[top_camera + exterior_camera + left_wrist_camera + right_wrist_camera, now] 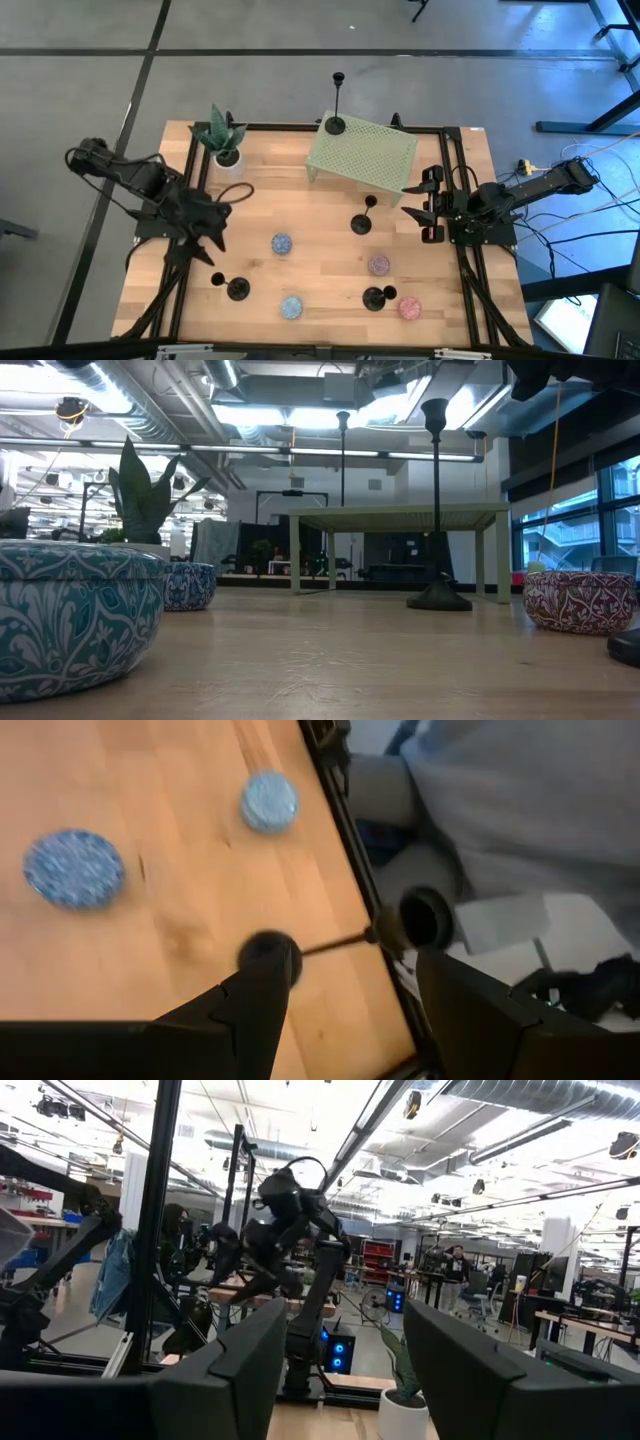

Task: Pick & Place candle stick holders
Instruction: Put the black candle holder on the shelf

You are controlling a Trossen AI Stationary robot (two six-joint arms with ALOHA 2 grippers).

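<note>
Four slim black candle stick holders stand upright on their round bases. One is on the green perforated riser. One is mid-table and shows in the low view. One is near the front and one at the front left. My left gripper is open, above and just behind the front-left holder. That holder's base and stem show between the open fingers. My right gripper is open and empty at the table's right edge.
Four small patterned tins sit on the table: blue, light blue, purple and red. A potted plant stands at the far left. Black rails run along the table's left and right sides.
</note>
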